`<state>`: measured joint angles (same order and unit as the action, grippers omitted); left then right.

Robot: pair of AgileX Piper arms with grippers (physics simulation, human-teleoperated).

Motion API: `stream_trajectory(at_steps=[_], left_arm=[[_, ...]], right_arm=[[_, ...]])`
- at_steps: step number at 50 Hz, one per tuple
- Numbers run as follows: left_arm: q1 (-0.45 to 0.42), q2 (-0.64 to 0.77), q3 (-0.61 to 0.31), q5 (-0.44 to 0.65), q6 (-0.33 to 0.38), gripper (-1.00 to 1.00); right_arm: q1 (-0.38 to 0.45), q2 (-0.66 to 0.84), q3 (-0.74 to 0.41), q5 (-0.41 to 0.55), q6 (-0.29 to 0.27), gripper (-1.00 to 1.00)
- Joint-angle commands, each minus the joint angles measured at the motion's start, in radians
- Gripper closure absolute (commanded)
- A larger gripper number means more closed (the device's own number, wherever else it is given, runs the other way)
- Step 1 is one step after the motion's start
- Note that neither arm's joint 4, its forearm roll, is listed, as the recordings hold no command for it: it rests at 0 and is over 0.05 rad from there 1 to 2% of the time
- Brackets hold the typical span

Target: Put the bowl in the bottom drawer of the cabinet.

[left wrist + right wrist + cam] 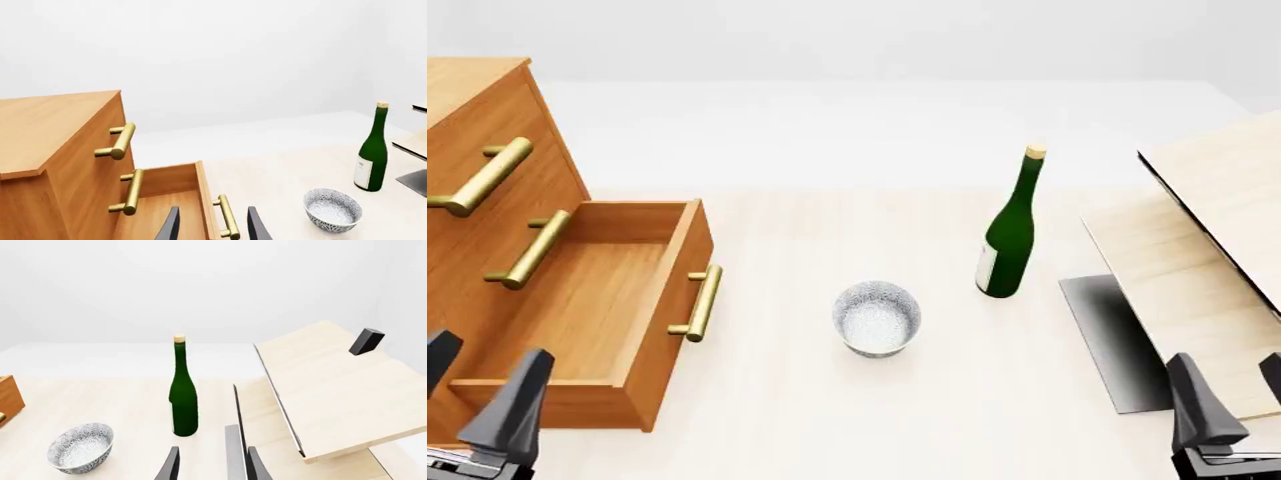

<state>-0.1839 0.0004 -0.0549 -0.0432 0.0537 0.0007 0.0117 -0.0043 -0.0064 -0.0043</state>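
Observation:
The white speckled bowl (877, 318) stands upright on the table, right of the cabinet (481, 110). The bottom drawer (587, 290) is pulled out, its inside bare and its brass handle (701, 300) facing the bowl. My left gripper (478, 385) is open and holds nothing; it hangs near the drawer's front corner. In the left wrist view its fingers (170, 226) straddle the drawer's handle (227, 217), with the bowl (331, 209) off to one side. My right gripper (1234, 390) is open and empty at the near right, far from the bowl (80, 447).
A tall green bottle (1008, 240) stands just behind and right of the bowl. Pale wood boards (1214, 230) lean over a dark grey base (1108, 340) at the right. The two upper drawers (507, 215) of the cabinet are shut.

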Motion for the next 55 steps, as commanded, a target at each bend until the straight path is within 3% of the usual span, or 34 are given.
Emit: stream_trajectory(at_steps=[1, 11, 25, 27, 30, 39, 55], left_arm=[[-0.149, 0.000, -0.040, -0.012, 0.027, -1.00], [-0.228, 0.000, -0.085, 0.026, 0.090, -1.00], [-0.327, 0.000, -0.143, 0.062, 0.117, -1.00], [-0.358, 0.001, -0.180, 0.066, 0.085, -1.00], [-0.369, 0.004, -0.182, 0.072, 0.123, -1.00], [-0.435, 0.244, -0.256, -0.046, 0.162, -1.00], [-0.521, 0.448, -0.439, 0.003, 0.226, -1.00]], right_arm=[[0.000, 0.001, 0.000, -0.001, 0.000, -1.00], [0.000, 0.000, 0.000, 0.000, 0.000, -1.00], [0.000, -0.001, 0.001, 0.001, 0.000, -1.00], [0.000, -0.001, 0.001, 0.001, -0.001, -1.00], [0.000, -0.001, 0.001, 0.001, -0.001, -1.00], [0.000, -0.001, 0.001, 0.001, -0.001, -1.00], [0.000, -0.001, 0.001, 0.001, -0.001, -1.00]])
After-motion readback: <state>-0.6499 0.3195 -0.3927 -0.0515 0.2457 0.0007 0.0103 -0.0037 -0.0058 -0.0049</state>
